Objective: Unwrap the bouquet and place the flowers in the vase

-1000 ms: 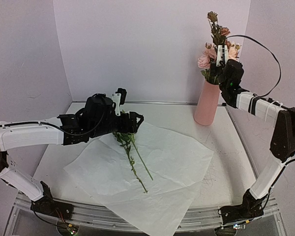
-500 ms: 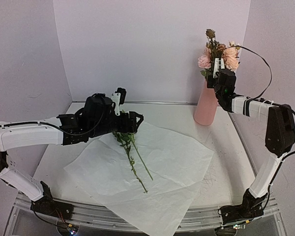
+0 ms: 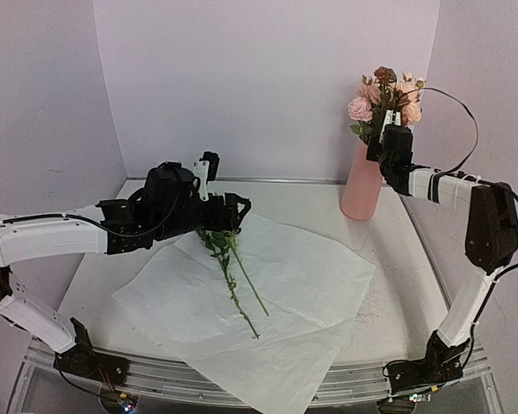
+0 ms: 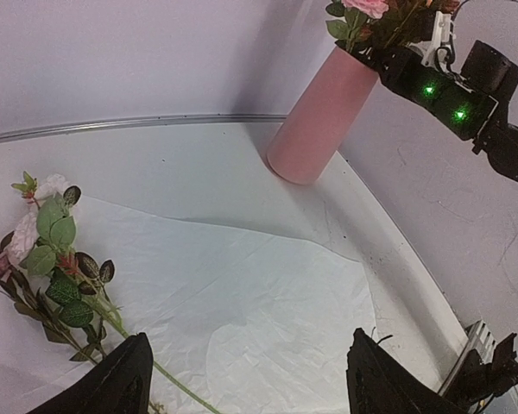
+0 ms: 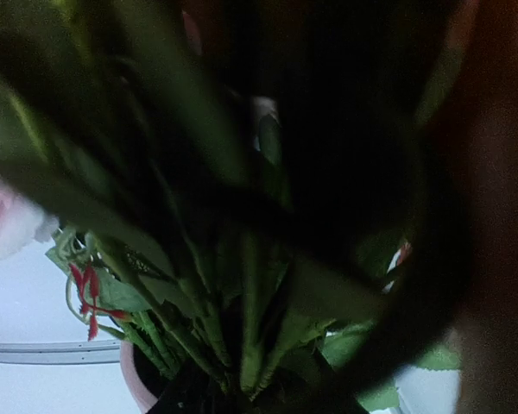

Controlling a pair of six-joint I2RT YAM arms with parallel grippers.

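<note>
**Left claw.** The left claw (image 4: 246,384) is seen spread wide, with nothing between its fingers. It hangs over the head end of the two loose stems (image 3: 217,243), which lie flat on the white paper (image 3: 311,276).

**Right claw.** The right claw (image 3: 390,138) is set at the mouth of the pink vase (image 3: 363,185), buried among the flowers (image 3: 382,90) that already stand in it. Its wrist view is dark and blurred by leaves. Whether its fingers are closed on a stem or parted cannot be told.

**Location of the work.** Most of the flowers are upright in the vase at the far right of the table. The two loose stems are on the paper left of centre, well apart from the vase.

**Governing relation.** The loose stems run lengthwise from the far side toward the near edge, slanting slightly to the right, with blooms and leaves at the far end and bare cut ends nearest the arm bases. In the left wrist view the blooms lie to the left of the claw, and one stem crosses into the gap close beside the left-hand finger.

**Assessment.** The left arm is judged much the nearer. A pickup would call for the fingers to be set across the stems, not along them, and shifted toward the leafy part.
</note>
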